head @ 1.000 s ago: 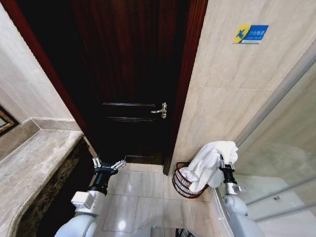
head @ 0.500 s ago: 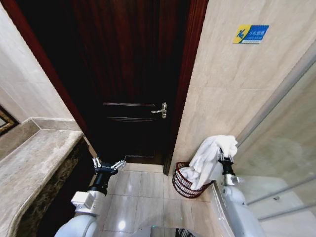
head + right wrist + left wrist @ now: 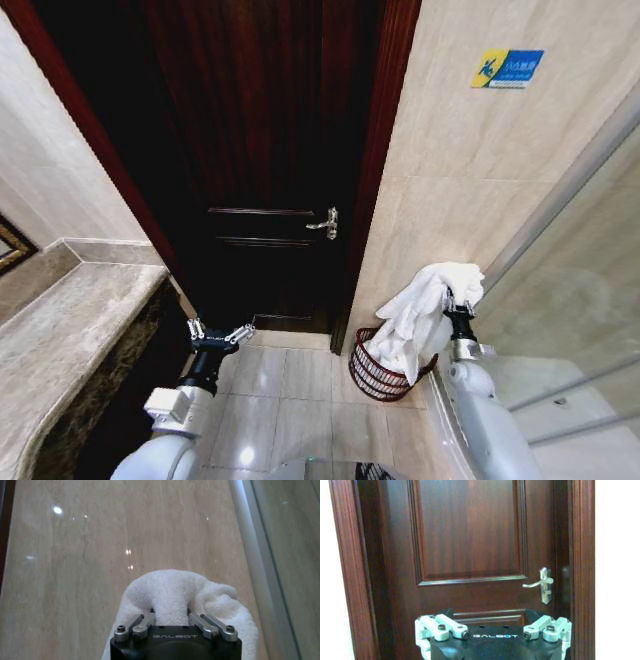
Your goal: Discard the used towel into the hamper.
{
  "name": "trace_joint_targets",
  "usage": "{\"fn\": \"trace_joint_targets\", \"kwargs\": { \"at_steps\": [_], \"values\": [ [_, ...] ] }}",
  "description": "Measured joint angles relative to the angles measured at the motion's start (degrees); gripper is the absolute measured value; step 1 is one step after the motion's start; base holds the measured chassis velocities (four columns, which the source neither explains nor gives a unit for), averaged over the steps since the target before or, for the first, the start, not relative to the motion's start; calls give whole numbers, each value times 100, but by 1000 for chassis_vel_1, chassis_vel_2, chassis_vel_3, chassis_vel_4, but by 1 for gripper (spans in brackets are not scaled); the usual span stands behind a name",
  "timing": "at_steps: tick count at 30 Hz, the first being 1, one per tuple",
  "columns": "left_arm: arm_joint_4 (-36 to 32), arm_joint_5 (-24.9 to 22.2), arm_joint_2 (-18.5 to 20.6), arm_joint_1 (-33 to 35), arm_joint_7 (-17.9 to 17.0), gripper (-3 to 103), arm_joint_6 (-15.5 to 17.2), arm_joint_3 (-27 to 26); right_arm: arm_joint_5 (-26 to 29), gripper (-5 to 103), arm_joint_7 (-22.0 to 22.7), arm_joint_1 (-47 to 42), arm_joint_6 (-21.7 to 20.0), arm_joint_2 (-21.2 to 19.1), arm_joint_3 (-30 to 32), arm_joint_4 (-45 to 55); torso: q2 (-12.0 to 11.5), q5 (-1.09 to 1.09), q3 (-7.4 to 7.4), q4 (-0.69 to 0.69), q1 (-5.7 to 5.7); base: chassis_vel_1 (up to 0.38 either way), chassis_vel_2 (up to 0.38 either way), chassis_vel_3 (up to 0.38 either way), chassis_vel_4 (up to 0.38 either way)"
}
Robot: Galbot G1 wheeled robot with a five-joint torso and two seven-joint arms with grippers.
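A: Right hand status?
B: Clamped on the white towel; the wrist view shows a fold pinched between its fingers. The hand is raised beside the beige tiled wall.

A: Where does the towel hang?
B: It drapes from the hand down into the hamper, lower end inside the rim.

A: Hamper position?
B: On the tiled floor, in the corner between the dark wooden door and the wall, against the wall.

A: Left hand?
B: Fingers spread wide, holding nothing, facing the door below its silver handle. A marble surface lies to the robot's left.
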Motion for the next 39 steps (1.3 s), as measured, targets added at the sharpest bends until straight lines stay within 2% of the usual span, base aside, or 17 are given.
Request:
{"fn": "trace_joint_targets", "kwargs": {
  "at_steps": [11,14,18,22,29,36,39],
  "values": [
    [0,0,0,0,0,94,0,0,-83,21,89,227,-87,41,-41,30,0,-1,0,0,0,0,0,0,0],
    [0,0,0,0,0,94,0,0,-149,21,36,304,72,125,-9,-382,1,-5,-2,2,0,0,0,0,0],
    [0,0,0,0,0,94,0,0,-157,21,-88,219,277,189,12,-1012,0,4,-1,0,0,0,0,0,0],
    [0,0,0,0,0,94,0,0,-153,21,-233,139,502,242,17,-1499,0,-2,-1,0,0,0,0,0,0],
    [0,0,0,0,0,94,0,0,-219,21,-451,170,777,342,-25,-2279,0,-1,-1,0,0,0,0,0,0],
    [0,0,0,0,0,94,0,0,-469,21,-662,360,839,439,-13,-3083,0,0,-1,1,0,0,0,0,0],
    [0,0,0,0,0,94,0,0,-628,21,-669,375,722,470,5,-3183,0,-1,-1,0,0,0,0,0,0]
  ]
}}
